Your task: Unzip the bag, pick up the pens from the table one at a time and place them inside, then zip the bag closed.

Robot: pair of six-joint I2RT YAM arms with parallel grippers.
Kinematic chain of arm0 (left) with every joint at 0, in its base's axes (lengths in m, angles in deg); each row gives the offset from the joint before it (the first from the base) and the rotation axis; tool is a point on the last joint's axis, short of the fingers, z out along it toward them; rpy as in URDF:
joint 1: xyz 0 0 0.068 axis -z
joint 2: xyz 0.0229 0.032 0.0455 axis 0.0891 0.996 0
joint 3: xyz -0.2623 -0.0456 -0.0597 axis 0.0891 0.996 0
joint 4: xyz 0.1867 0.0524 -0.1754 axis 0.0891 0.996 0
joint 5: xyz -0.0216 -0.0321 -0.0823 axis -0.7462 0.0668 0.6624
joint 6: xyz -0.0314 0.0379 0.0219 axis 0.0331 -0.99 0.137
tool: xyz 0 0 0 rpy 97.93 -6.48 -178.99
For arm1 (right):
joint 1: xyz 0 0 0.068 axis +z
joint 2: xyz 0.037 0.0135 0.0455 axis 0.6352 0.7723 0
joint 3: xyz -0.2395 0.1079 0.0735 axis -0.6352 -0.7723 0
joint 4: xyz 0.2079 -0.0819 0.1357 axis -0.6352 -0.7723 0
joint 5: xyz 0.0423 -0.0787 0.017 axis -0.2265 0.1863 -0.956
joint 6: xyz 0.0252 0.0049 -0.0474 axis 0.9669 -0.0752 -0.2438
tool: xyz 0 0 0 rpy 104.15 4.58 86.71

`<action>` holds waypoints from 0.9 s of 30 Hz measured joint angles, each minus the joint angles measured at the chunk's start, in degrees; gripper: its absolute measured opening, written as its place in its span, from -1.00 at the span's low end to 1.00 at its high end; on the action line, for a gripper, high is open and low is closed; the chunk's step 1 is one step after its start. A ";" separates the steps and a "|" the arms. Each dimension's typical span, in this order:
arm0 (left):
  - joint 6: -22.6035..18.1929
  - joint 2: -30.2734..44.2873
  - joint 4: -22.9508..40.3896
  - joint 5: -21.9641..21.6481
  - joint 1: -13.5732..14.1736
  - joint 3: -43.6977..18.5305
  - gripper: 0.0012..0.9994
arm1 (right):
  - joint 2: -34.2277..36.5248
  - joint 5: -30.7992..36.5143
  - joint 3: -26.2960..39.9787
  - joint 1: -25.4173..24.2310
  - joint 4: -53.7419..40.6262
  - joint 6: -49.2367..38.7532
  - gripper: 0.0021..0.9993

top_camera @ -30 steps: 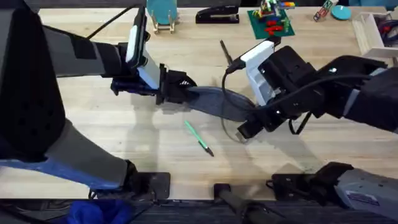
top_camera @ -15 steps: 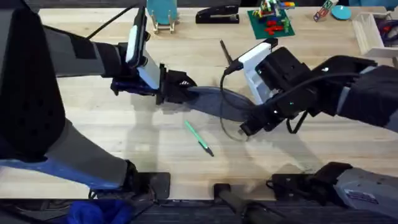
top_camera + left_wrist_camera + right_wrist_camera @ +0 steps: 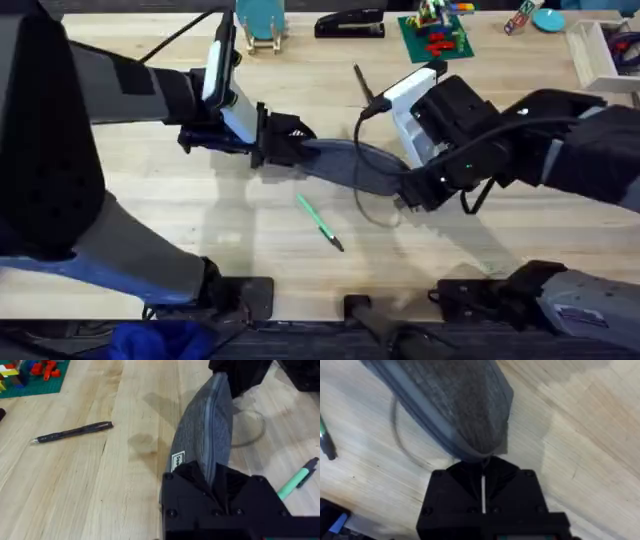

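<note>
Overhead, the table (image 3: 250, 225) of pale wooden planks spreads across the scene, with both arms reaching in toward its middle. Stretched between them lies the bag (image 3: 350, 165), a long blue-grey pouch running from left and slightly far to right and slightly near, its zip along the top looking closed in the left wrist view. The left gripper (image 3: 283, 140) has its black fingers clamped on the bag's left end; in the left wrist view the fabric end sits wedged between those fingers (image 3: 187, 477), beside a small white label. The right gripper (image 3: 415, 192) is at the bag's right end, and the right wrist view shows its fingers (image 3: 460, 477) pressed together with hardly a gap, right at the rounded tip of the bag; whether they pinch the pull tab or the fabric cannot be told. A thin looped shadow of the right arm's cable lies on the table just near of the bag. The green pen (image 3: 320, 222) lies on the table near of the bag, apart from it, dark tip pointing near and right. The black pen (image 3: 361, 82) lies far of the bag, near the right arm's white wrist housing.
</note>
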 joint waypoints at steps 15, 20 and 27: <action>0.01 0.00 0.00 0.00 0.00 0.00 -0.92 | 0.00 0.01 0.55 0.00 -0.20 -0.04 -0.94; 0.01 0.00 -0.01 0.00 0.00 0.00 -0.92 | 0.01 0.24 3.00 0.00 -1.07 -0.04 -0.94; 0.01 0.00 -0.04 0.02 0.00 0.00 -0.92 | 0.00 1.10 8.14 0.00 -3.13 -0.06 -0.94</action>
